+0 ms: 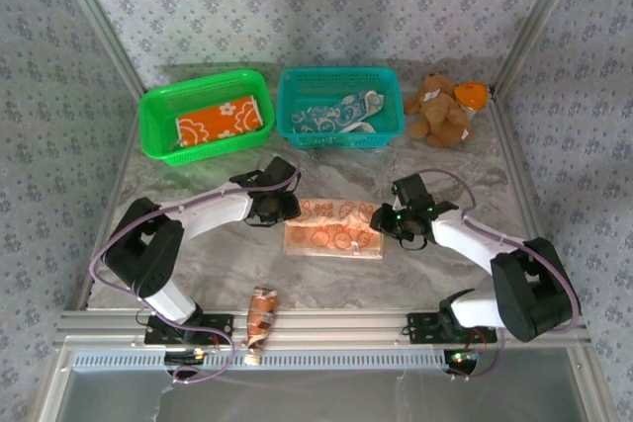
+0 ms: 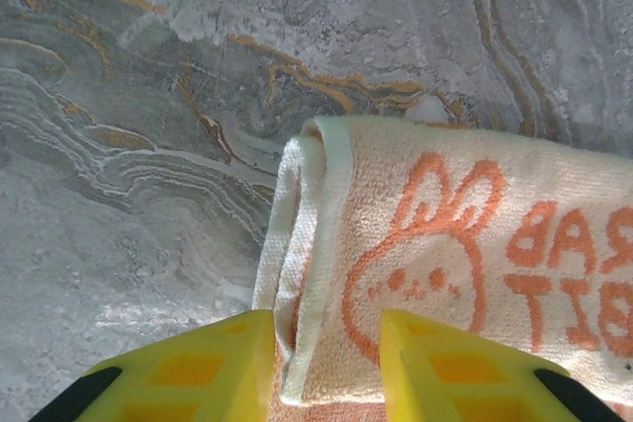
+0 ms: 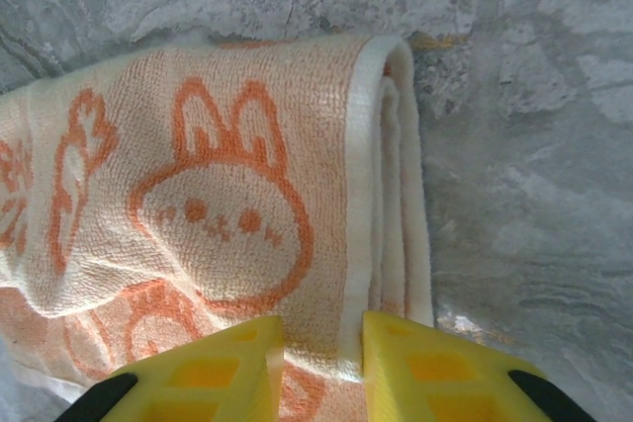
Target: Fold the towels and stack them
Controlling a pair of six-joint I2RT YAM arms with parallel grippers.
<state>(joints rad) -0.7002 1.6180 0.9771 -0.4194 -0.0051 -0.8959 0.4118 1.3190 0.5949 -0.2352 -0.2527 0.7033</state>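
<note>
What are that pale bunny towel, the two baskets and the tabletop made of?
The pale towel: fuzzy looped terry, likely cotton. The green basket and teal basket: shiny moulded plastic lattice. The tabletop: grey veined marble look, possibly only printed.

Peach towel (image 1: pixel 333 227): orange bunny prints, folded into a flat strip, layered edges at both short ends, lying at centre of table (image 1: pixel 218 254). Orange towel (image 1: pixel 220 121): white print, folded, in green basket (image 1: pixel 150 135). Teal towel (image 1: pixel 341 113): white print, crumpled in teal basket (image 1: pixel 393 96).
</note>
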